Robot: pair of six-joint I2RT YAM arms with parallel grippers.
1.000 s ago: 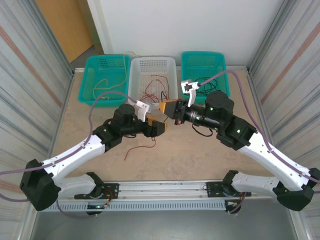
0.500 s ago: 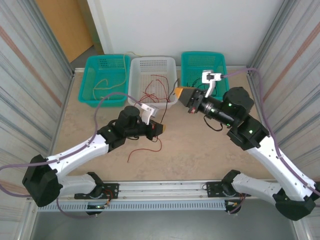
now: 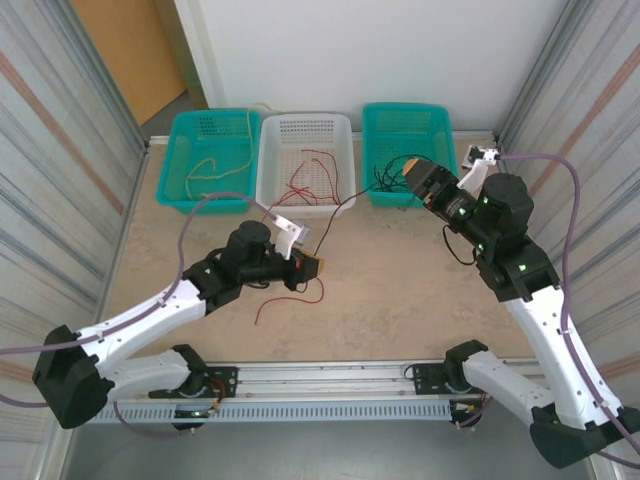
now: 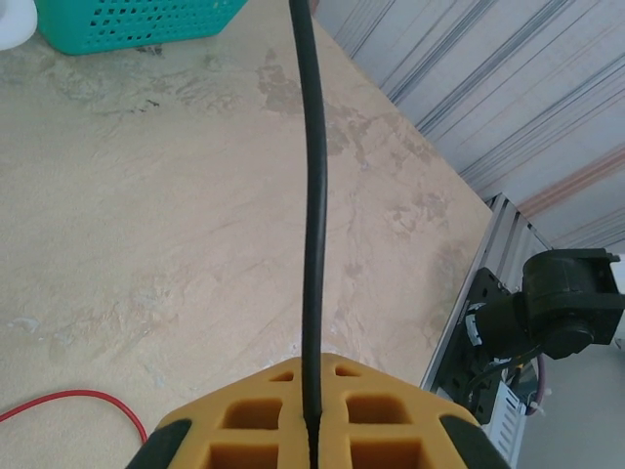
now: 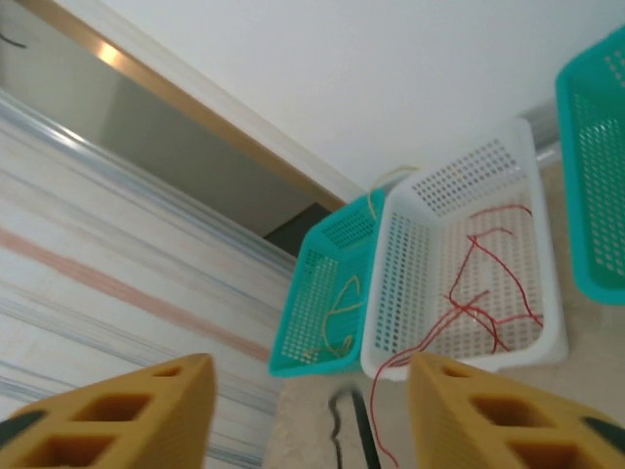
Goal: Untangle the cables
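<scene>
My left gripper (image 3: 308, 267) is low over the table's middle, shut on a thin black cable (image 4: 312, 195) that leaves its orange jaws (image 4: 312, 376) straight ahead. That black cable (image 3: 345, 203) stretches up to the right teal basket (image 3: 440, 125). Over that basket's front left part my right gripper (image 3: 408, 170) stands open with a piece of black cable between its fingers (image 5: 127, 410). A red cable (image 3: 285, 295) lies loose on the table beside the left gripper. More red cables (image 5: 488, 293) lie in the white basket (image 3: 280, 135), and a yellow-tan one (image 3: 208, 165) lies in the left teal basket (image 3: 180, 140).
The three baskets stand in a row at the table's far edge. Corrugated walls close in both sides. A metal rail (image 3: 320, 380) with the arm bases runs along the near edge. Bare tabletop (image 3: 400, 290) lies between the arms.
My left gripper closed on the black cable and drew slightly back. My right gripper swung away to the right, over the right teal basket, and opened.
</scene>
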